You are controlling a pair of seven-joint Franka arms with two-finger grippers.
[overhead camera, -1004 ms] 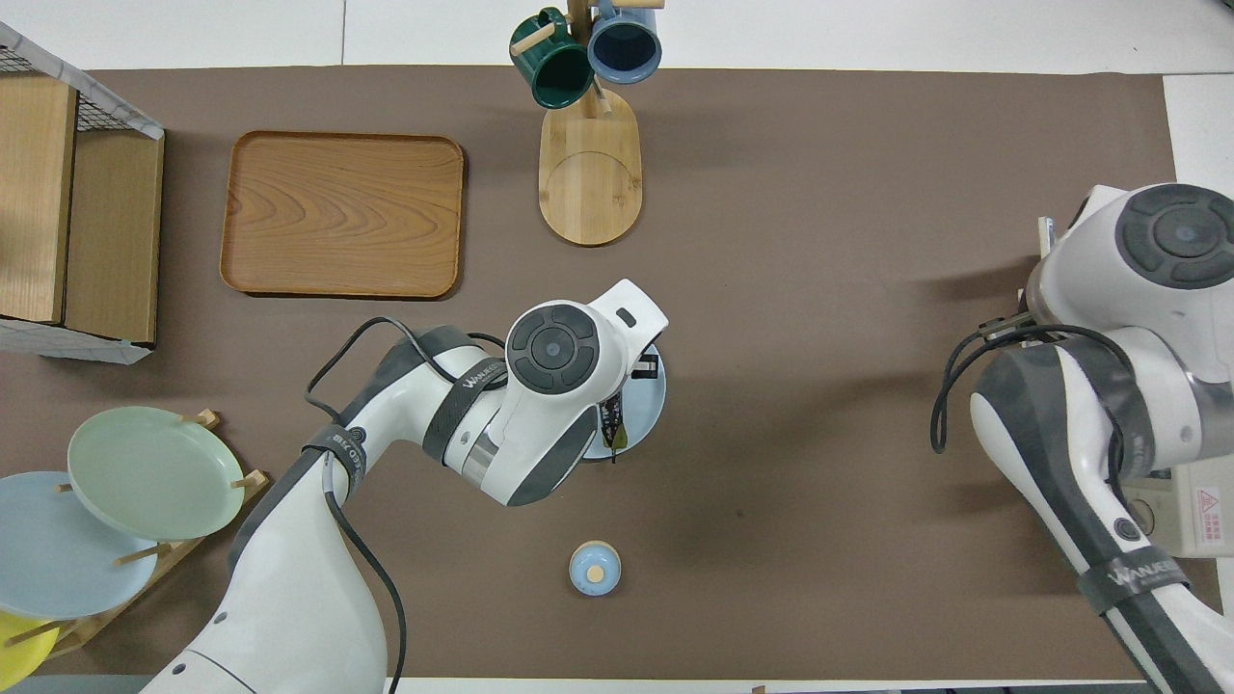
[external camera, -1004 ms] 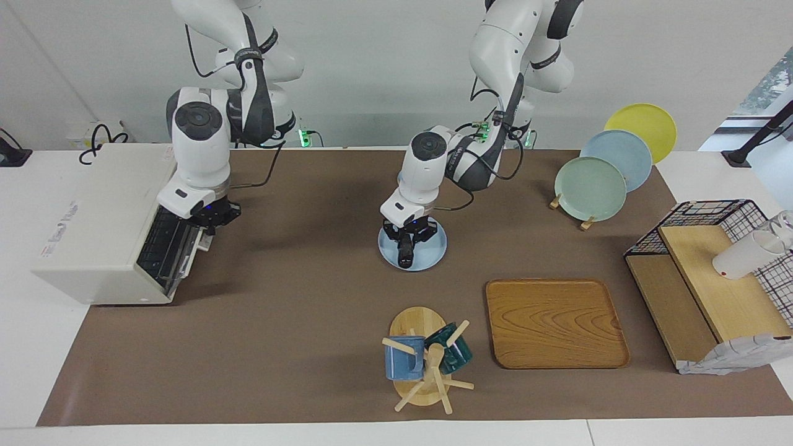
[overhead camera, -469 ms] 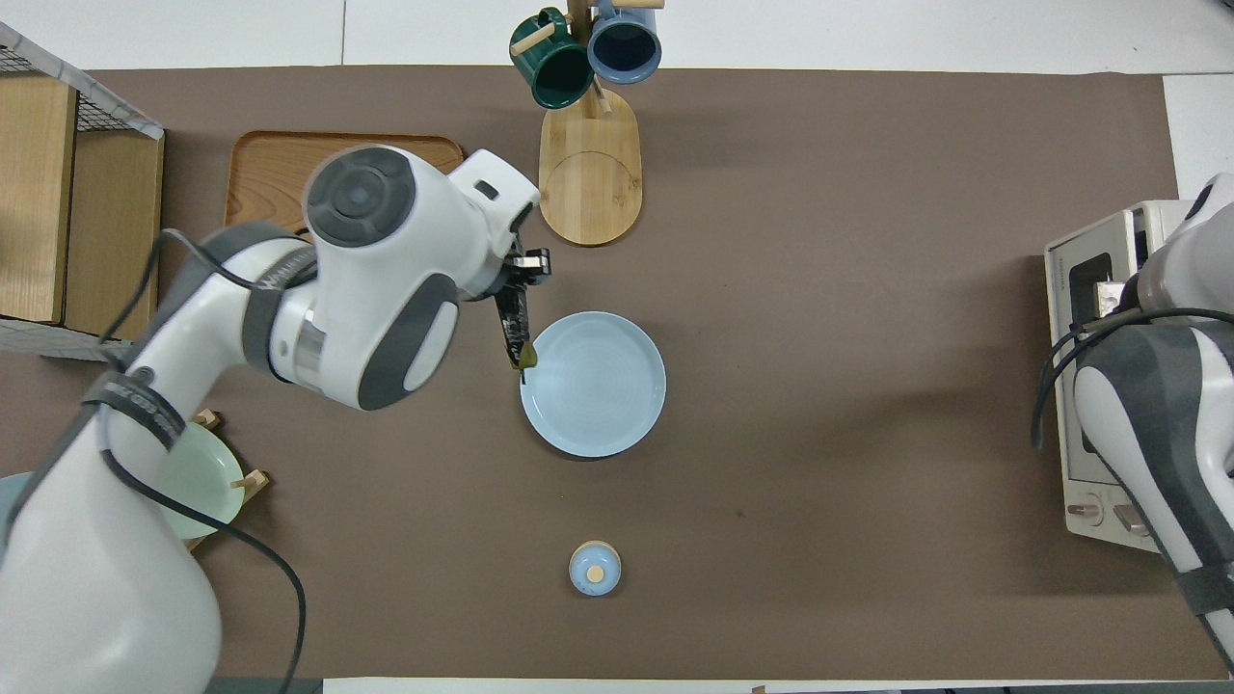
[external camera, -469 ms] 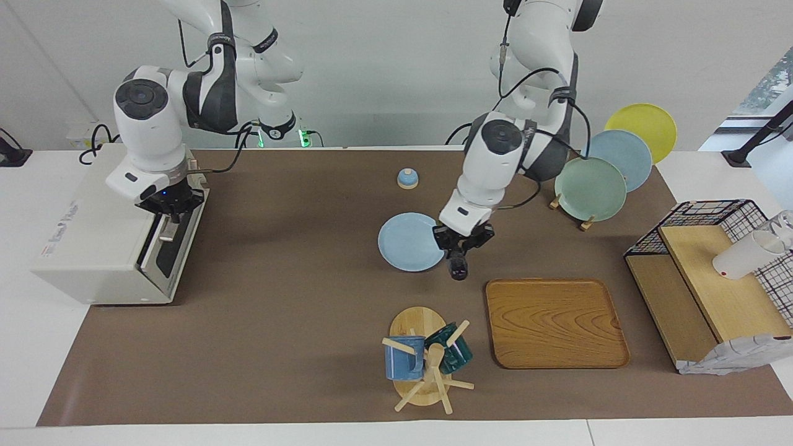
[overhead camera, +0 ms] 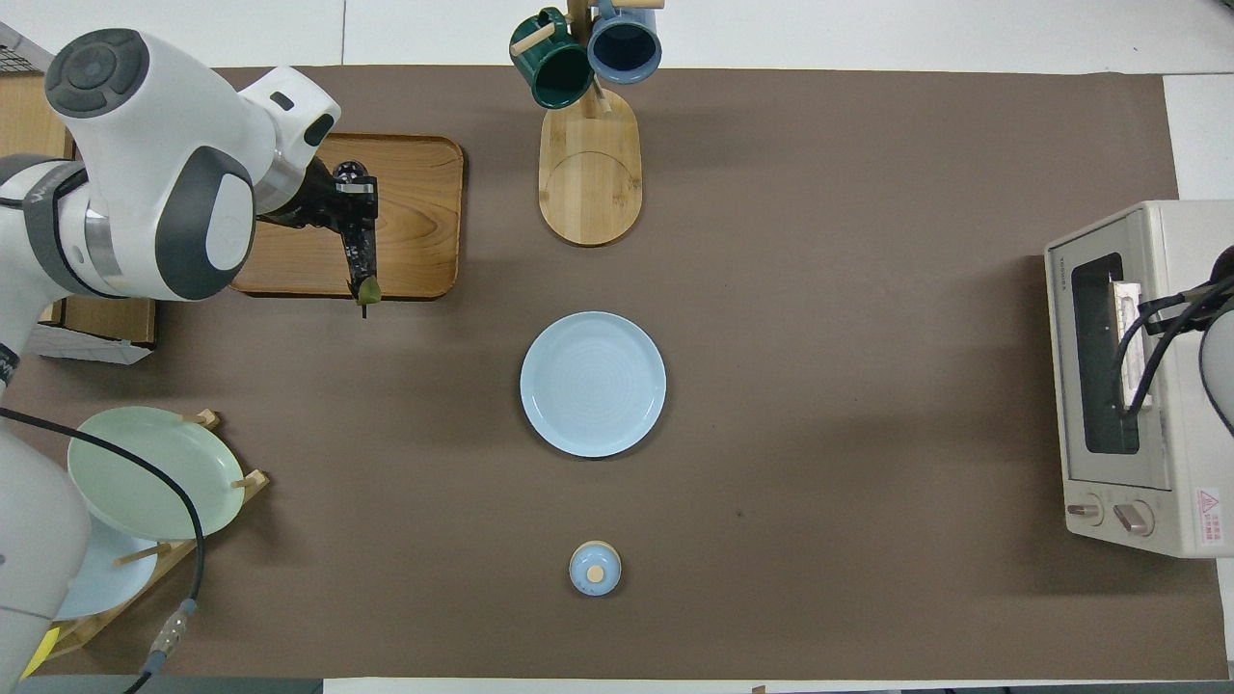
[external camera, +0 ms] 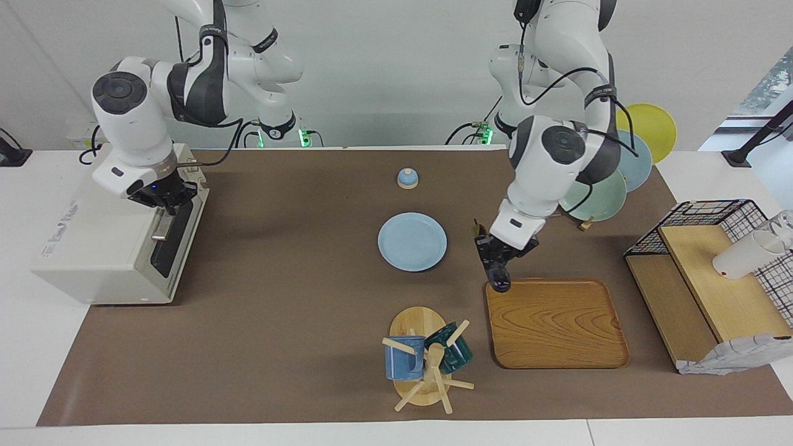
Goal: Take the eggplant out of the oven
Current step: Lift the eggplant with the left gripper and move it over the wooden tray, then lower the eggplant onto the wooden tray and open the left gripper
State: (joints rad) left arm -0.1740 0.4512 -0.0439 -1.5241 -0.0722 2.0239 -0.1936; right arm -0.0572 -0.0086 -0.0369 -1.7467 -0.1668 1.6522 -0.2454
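Observation:
My left gripper (external camera: 495, 253) is shut on the dark, glossy eggplant (external camera: 497, 272) and holds it in the air over the edge of the wooden tray (external camera: 557, 328) nearest the robots. In the overhead view the left gripper (overhead camera: 349, 202) holds the eggplant (overhead camera: 362, 255) with its green stem end pointing toward the robots. The off-white oven (external camera: 93, 235) stands at the right arm's end of the table, its glass door (external camera: 173, 238) up and closed. My right gripper (external camera: 164, 195) is at the top edge of that door. The oven also shows in the overhead view (overhead camera: 1186, 386).
A light blue plate (external camera: 412, 241) lies mid-table, a small blue lidded jar (external camera: 407, 178) nearer the robots. A mug tree (external camera: 424, 359) stands beside the tray. A plate rack (external camera: 595, 186) and a wire rack with wooden shelves (external camera: 712, 279) stand at the left arm's end.
My left gripper carried the eggplant from over the blue plate to over the tray's edge. My right gripper swung the oven door up from open to closed.

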